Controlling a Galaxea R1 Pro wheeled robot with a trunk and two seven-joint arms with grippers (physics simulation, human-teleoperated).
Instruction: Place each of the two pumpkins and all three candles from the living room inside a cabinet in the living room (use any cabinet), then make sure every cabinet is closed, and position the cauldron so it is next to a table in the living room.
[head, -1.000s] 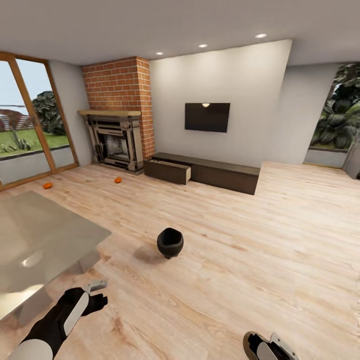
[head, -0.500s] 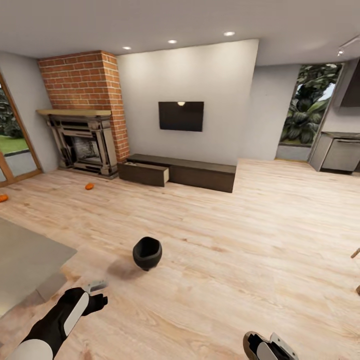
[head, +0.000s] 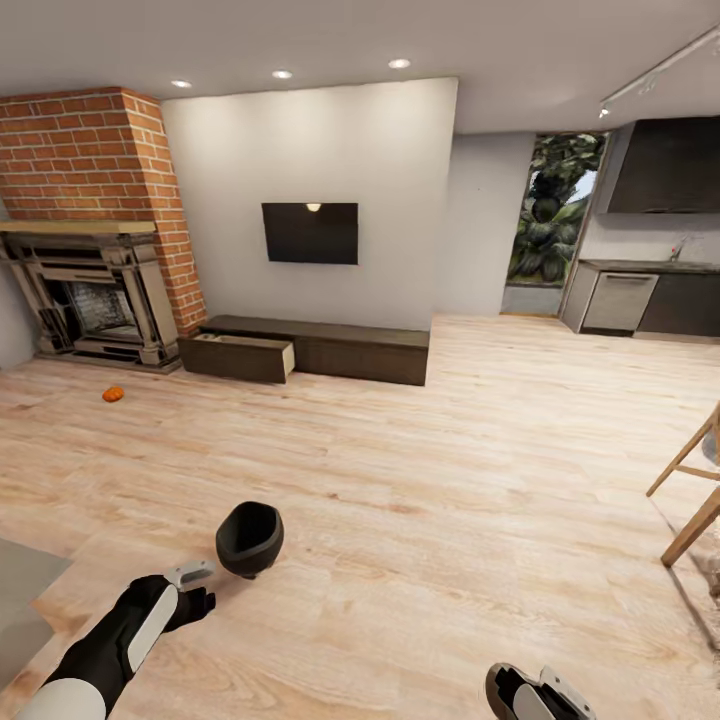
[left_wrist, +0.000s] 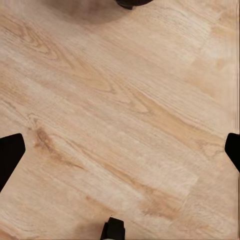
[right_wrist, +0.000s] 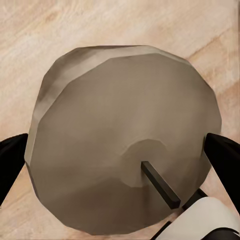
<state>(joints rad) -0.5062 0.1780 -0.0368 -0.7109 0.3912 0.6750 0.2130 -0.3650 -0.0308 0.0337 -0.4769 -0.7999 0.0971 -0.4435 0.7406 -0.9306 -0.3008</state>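
So right now my left hand (head: 190, 590) is hanging low over the floor (head: 450, 520) with nothing in it. In the left wrist view the fingertips sit far out at the edges, so it's spread wide over bare planks. My right hand (head: 535, 695) is down at the bottom edge of the head view, and honestly I can't tell whether it's spread or closed from there. In the right wrist view, dark tips sit wide on either side of a big round grey candle with a dark wick, which I'm holding.

The cauldron (head: 249, 539) sits on the floor just beyond my left hand, close enough that I'd worry about clipping it with the arm if I swing around and sending it rolling away from the surface (head: 25, 600), whose grey corner pokes in at my left.

Farther off, one pumpkin (head: 113, 394) lies on the floor near the fireplace (head: 85, 300). Small and round, so a sloppy pinch could squirt it away.

The cabinet (head: 310, 350) is against the far wall with its left drawer (head: 238, 355) pulled out. Easy to forget to shut that one, or bump it driving in.
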